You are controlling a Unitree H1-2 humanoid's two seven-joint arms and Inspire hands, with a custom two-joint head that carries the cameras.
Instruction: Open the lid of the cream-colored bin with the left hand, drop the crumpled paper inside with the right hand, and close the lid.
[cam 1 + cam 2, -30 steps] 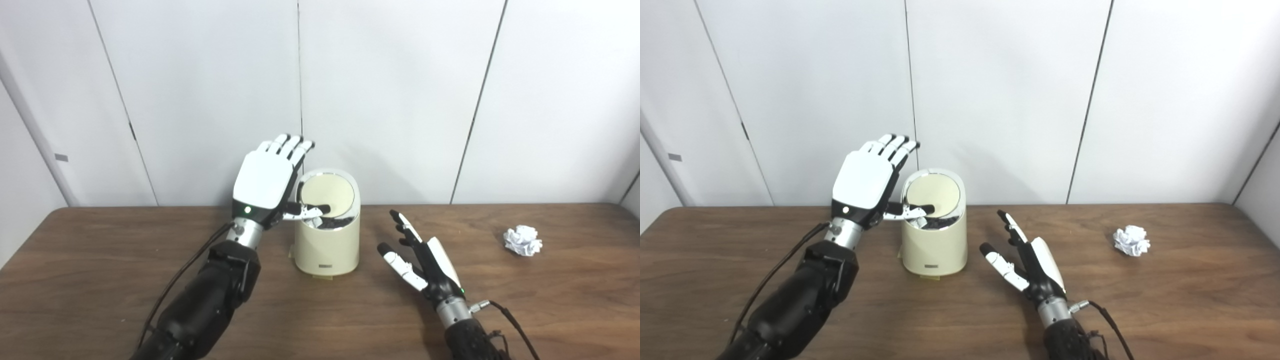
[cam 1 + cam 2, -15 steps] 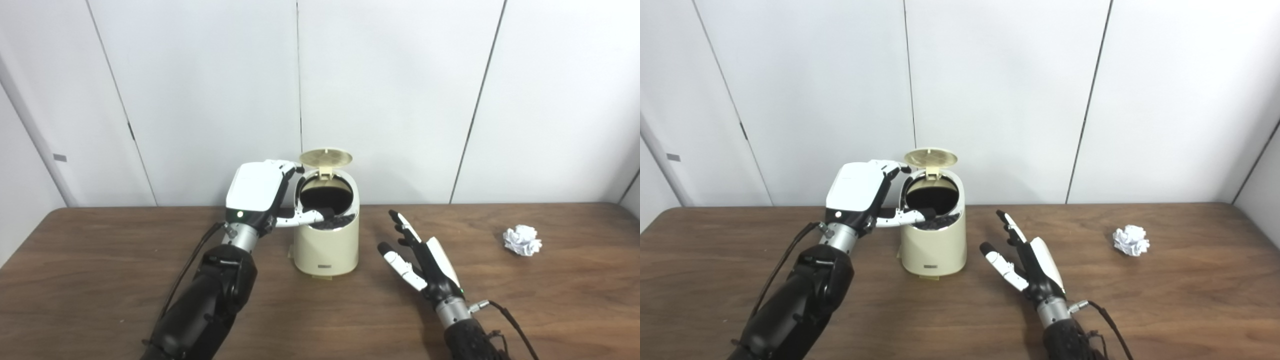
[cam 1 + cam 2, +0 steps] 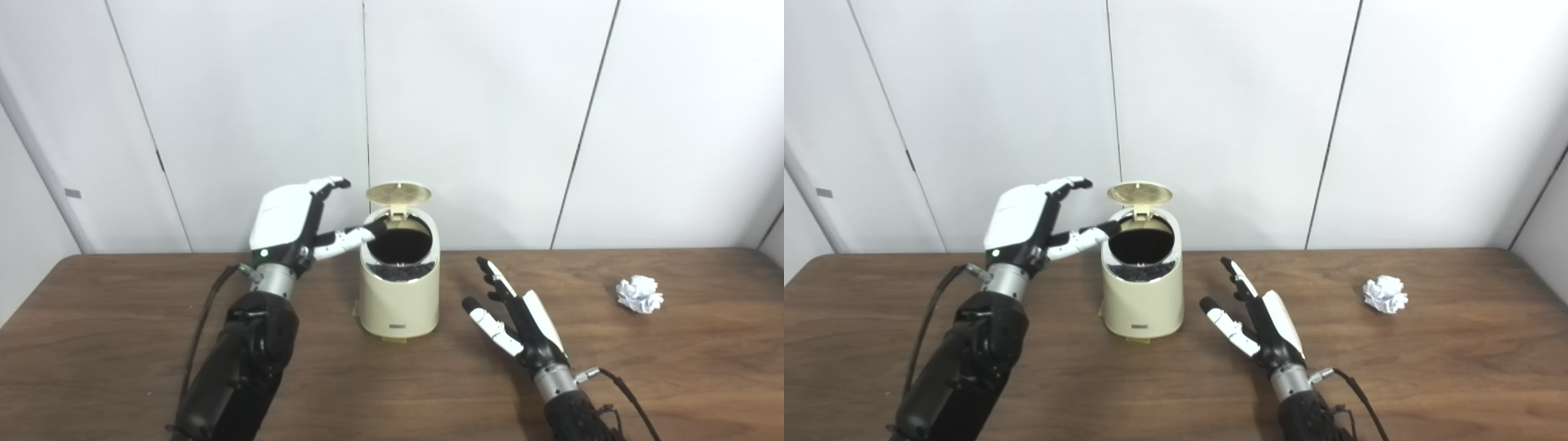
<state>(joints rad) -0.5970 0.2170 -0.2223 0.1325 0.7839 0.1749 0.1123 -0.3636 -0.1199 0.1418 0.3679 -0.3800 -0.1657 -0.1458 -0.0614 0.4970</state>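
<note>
The lid point(image 3: 398, 193) of the cream-colored bin point(image 3: 399, 294), shut a second ago, now stands flipped up behind the dark opening, and the left robot hand point(image 3: 293, 215) has drawn back leftward from over the rim, only its thumb tip reaching the bin's edge.

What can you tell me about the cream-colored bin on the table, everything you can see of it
The cream-colored bin is a small, smooth, plastic-looking cylinder standing upright on the wooden table. Its slanted top has a round opening, dark inside. The round lid is flipped up on a rear hinge, standing up behind the opening. A small dark label sits low on the front. The left hand is open beside it, its thumb tip at the opening's left rim; contact is unclear. Nothing else touches the bin.
</note>
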